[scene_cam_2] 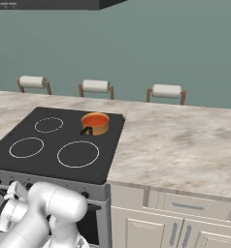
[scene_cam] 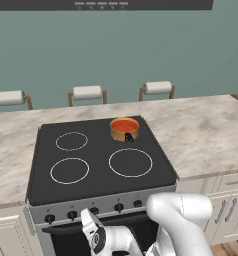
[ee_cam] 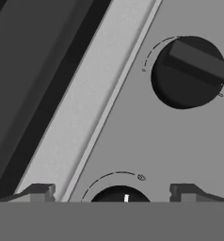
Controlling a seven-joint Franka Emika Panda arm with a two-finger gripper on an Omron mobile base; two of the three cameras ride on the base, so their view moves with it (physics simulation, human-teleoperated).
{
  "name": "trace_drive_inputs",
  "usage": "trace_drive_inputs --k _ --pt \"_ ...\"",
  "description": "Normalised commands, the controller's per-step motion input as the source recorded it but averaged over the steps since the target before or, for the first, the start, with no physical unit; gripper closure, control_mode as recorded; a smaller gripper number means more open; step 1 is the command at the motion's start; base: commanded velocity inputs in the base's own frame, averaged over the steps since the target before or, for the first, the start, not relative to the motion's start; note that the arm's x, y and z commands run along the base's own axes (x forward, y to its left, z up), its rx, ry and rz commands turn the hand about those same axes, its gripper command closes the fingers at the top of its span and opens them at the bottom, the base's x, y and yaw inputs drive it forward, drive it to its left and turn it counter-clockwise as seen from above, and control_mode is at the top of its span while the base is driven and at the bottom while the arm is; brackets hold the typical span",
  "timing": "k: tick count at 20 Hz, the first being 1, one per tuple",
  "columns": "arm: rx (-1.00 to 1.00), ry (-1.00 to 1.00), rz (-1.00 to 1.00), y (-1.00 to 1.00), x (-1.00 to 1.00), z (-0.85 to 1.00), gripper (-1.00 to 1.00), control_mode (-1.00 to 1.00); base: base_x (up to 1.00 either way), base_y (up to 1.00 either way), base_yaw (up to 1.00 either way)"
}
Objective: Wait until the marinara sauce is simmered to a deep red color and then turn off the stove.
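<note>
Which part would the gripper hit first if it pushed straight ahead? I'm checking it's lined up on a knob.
Probably the knob low between its open fingers, on the stove front. Depth is unclear; the other knob sits off to one side.

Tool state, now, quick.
Tool: open, holding nothing; its fingertips stand either side of a stove knob.

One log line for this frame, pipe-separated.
pot back right burner, sauce orange-red | end effector open, straddling a stove knob | second knob beside it | no contact visible
</note>
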Motion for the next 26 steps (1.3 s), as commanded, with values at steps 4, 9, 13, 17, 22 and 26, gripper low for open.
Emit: trace_drive_inputs --k 4,9,13,17,22,26 --pt "0.00 0.00 0.00 0.01 0.12 -0.02 -1.00 -1.00 0.00 0.00 0.00" --pt "0.01 -0.01 0.00 -0.09 -0.03 0.00 -1.00 -1.00 0.00 0.00 0.00" --pt "0.10 -0.10 0.00 -0.37 -0.19 0.00 -1.00 -1.00 0.00 0.00 0.00" --pt "0.00 0.00 0.00 0.00 0.00 0.00 -1.00 -1.00 0.00 0.00 0.00" --pt "0.00 0.00 -0.01 0.23 0.10 0.00 -1.00 -1.00 0.00 0.00 0.00" --pt "0.00 0.00 -0.03 0.49 0.20 -0.02 -1.00 -1.00 0.00 0.00 0.00"
